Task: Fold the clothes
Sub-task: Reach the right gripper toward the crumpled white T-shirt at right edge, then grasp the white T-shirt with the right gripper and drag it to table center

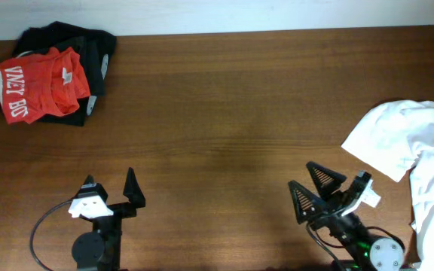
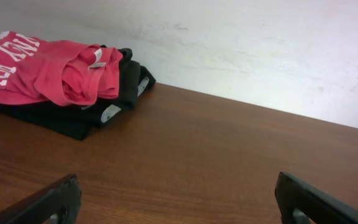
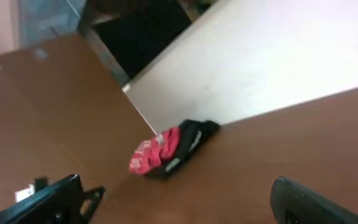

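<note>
The white T-shirt (image 1: 413, 150) lies crumpled at the right edge of the table, partly out of the overhead view. My left gripper (image 1: 111, 188) is open and empty near the front edge at the left. My right gripper (image 1: 313, 187) is open and empty near the front edge, left of the T-shirt and apart from it. The left wrist view shows the left gripper's fingers (image 2: 179, 202) wide apart over bare wood. The right wrist view shows the right gripper's fingers (image 3: 179, 199) wide apart; the T-shirt is out of both wrist views.
A folded red shirt with white lettering (image 1: 40, 84) lies on a folded black garment (image 1: 89, 49) at the back left corner; the pile also shows in the left wrist view (image 2: 55, 74) and the right wrist view (image 3: 163, 152). The brown wooden table (image 1: 217, 113) meets a white wall behind.
</note>
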Controlling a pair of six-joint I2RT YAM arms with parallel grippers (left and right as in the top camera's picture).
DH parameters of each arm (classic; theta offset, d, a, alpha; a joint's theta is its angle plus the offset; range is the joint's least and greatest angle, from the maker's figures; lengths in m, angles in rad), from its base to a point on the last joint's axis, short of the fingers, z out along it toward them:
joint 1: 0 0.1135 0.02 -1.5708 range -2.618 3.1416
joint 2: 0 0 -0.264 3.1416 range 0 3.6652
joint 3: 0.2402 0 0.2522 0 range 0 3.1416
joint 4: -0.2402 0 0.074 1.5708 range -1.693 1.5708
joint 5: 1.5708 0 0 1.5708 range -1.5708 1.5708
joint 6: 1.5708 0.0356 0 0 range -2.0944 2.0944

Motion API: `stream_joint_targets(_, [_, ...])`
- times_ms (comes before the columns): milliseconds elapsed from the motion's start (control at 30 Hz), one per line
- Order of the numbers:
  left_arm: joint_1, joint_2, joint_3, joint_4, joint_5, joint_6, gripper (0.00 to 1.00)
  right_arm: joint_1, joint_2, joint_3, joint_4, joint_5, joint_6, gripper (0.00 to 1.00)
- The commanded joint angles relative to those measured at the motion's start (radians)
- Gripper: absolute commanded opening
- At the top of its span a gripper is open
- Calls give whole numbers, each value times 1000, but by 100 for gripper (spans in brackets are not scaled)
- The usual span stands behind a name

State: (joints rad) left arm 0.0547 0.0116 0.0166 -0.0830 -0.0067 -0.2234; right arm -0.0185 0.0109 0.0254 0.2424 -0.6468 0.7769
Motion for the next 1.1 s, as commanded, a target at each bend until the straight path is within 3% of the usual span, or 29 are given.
stream_joint_targets(0, [0,-5,-8,1,11,20,99,6,31,78,6,66,16,99])
stream_joint_targets(100, [0,-5,-8,0,11,20,99,5,213,224,-4,100,-145,99])
stream_joint_targets(200, [0,-5,-8,0,11,20,99,5,479,452,-140,183,-309,99])
stream_joint_targets(267, [0,-5,-8,0,11,20,99,5,766,768,-421,413,-443,99])
stream_joint_targets(333, [0,-5,-8,0,11,20,99,4,1022,1081,-748,739,-463,99])
stream_joint_targets(433, [0,-5,-8,0,11,20,99,-26,1397,1452,-1086,950,-496,99])
stream_joint_targets(500, [0,-5,-8,0,11,20,99,-101,1601,1582,-1209,975,-497,99])
stream_joint_targets(733, [0,-5,-8,0,11,20,99,-306,1943,1596,-1257,925,-517,99])
stream_joint_targets(867, [0,-5,-8,0,11,20,99,-343,2051,1596,-1252,680,-590,100])
stream_joint_targets(967, [0,-5,-8,0,11,20,99,-323,2108,1595,-1249,657,-618,88])
stream_joint_targets(1067, [0,-5,-8,0,11,20,99,-323,2142,1594,-1249,658,-612,83])
